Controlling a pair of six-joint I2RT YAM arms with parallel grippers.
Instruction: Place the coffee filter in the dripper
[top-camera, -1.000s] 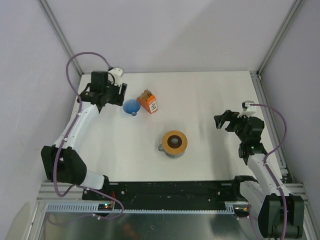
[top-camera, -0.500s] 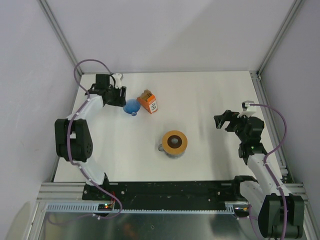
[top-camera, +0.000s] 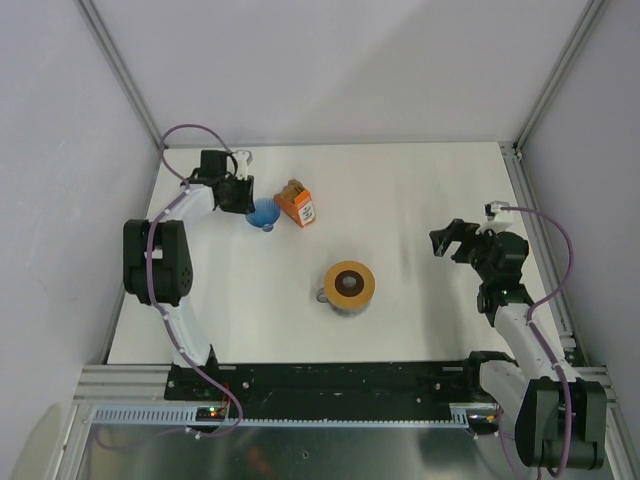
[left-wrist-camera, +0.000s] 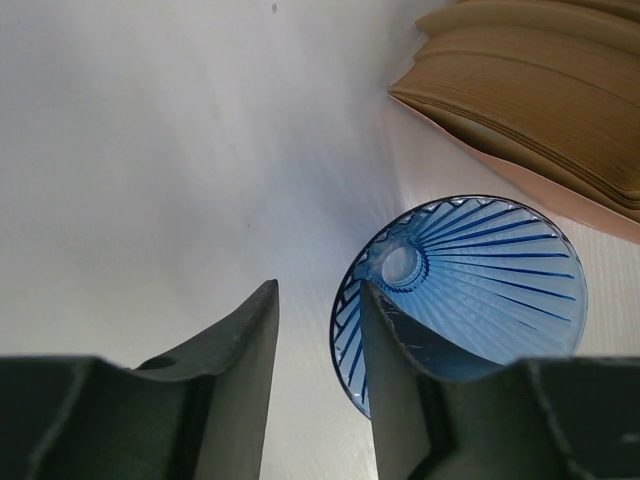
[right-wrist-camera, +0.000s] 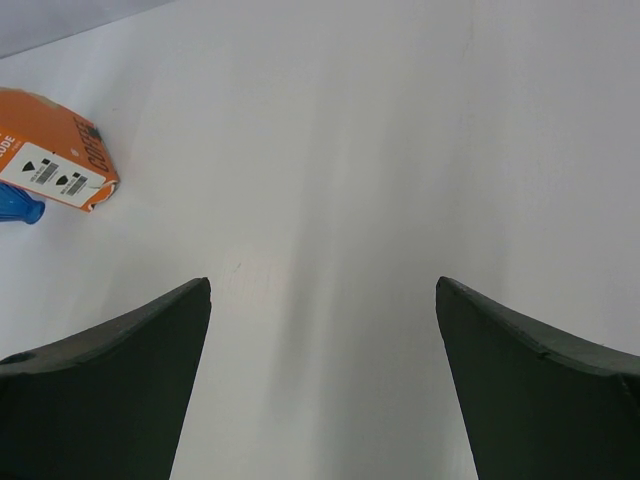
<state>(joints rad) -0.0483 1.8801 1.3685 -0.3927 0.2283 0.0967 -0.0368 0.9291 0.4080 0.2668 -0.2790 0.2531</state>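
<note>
Nearest the arm bases, a grey cup with an orange-tan ring top stands alone on the white table, well apart from both arms. Off to the right, the right gripper hangs over bare table, released, its dark fingers spread wide with nothing between them. Its wrist camera catches the far objects only at the left border. The orange box with a white label is cut off by the frame, and a blue sliver beside it is too small to read well.

Farther back on the left, the dripper sits on the table just beside the box. The left gripper is at the cone's far-left side. From the left wrist its claw is unclenched, with a clear gap between the two fingers. The blue rim runs up through that gap: one finger lies outside the cone and the other overlaps its ribbed inner wall. Whether either finger touches the plastic cannot be told. That finger hides the lower part of the cone, though the ribs and the round hole at the bottom show plainly.

Beyond the dripper, the coffee filters stand packed edge-on in the box as a tan-brown stack, cropped at the top right corner. Single sheets are hard to separate.
</note>
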